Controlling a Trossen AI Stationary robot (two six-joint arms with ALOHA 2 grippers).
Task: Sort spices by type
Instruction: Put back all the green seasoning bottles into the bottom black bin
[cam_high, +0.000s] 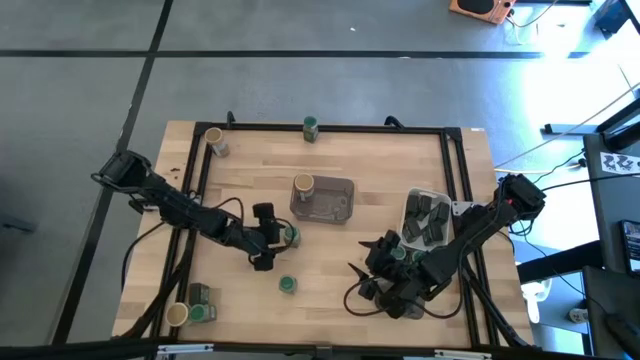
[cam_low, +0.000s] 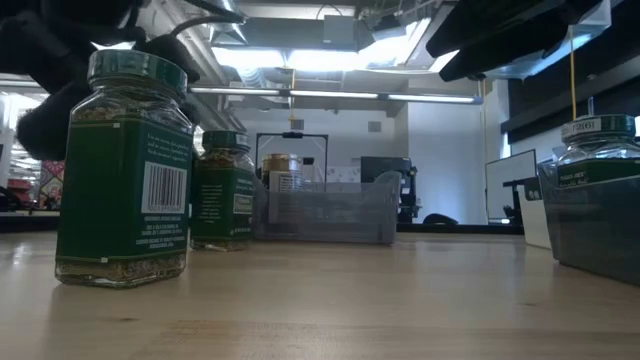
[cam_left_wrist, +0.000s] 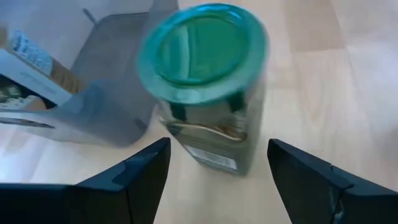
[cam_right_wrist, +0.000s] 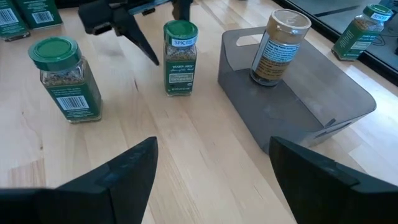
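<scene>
A spice jar with a green lid stands upright on the wooden table, beside the grey tray. My left gripper is open and slants down at this jar, one finger on each side of it and just short of it, touching nothing. In the high view my left gripper is left of the jar. My right gripper is open and holds nothing; it hovers near the table's right front. A second green-lidded jar stands nearer the front edge.
The grey tray holds a tan-lidded jar. A white tray at the right holds dark tins. More jars stand at the far edge, the far left, the near left and by the right arm.
</scene>
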